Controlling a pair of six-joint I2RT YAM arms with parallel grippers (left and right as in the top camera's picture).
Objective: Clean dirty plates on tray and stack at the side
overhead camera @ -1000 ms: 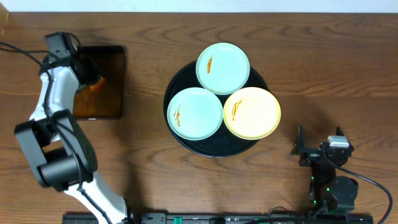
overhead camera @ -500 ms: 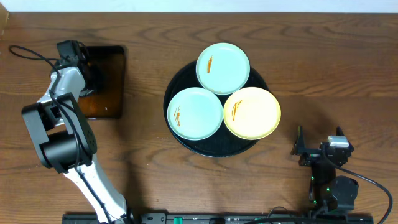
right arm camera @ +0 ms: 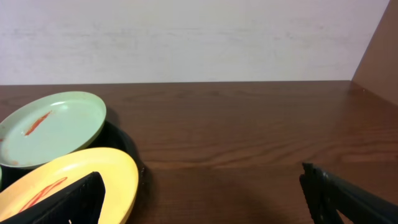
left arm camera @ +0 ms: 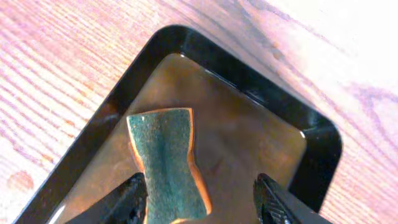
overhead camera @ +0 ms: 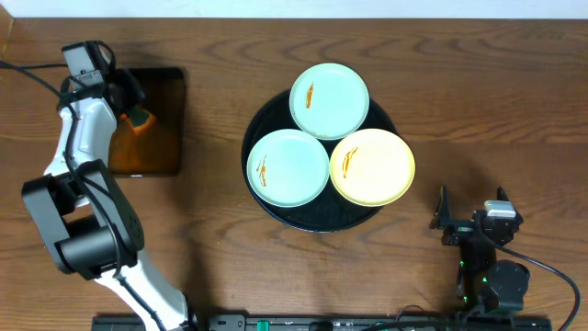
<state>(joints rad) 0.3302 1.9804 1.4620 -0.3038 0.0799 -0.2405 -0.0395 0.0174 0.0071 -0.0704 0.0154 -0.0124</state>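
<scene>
Three plates lie on the round black tray [overhead camera: 312, 219]: a blue-green plate [overhead camera: 330, 99] at the back, another blue-green plate [overhead camera: 288, 166] front left, a yellow plate [overhead camera: 372, 166] front right, each with orange streaks. My left gripper [overhead camera: 133, 103] hangs far to the left over a small tray of brown liquid. In the left wrist view this gripper [left arm camera: 202, 202] is open, and a green-and-orange sponge [left arm camera: 166, 162] lies in the liquid against its left finger [left arm camera: 134, 199], clear of the right one. My right gripper [right arm camera: 205, 205] is open and empty beside the yellow plate [right arm camera: 68, 180].
The small rectangular black tray [overhead camera: 163, 138] with brown liquid sits at the table's back left. Bare wooden table [overhead camera: 211, 230] lies between it and the round tray. A pale wall [right arm camera: 199, 37] runs behind the table. The right arm's base [overhead camera: 491, 280] stands at the front right.
My left gripper was shut and now stands open over the small tray, after the arm swung a little and came back. The sponge shows in the liquid again. The right arm has not moved.
</scene>
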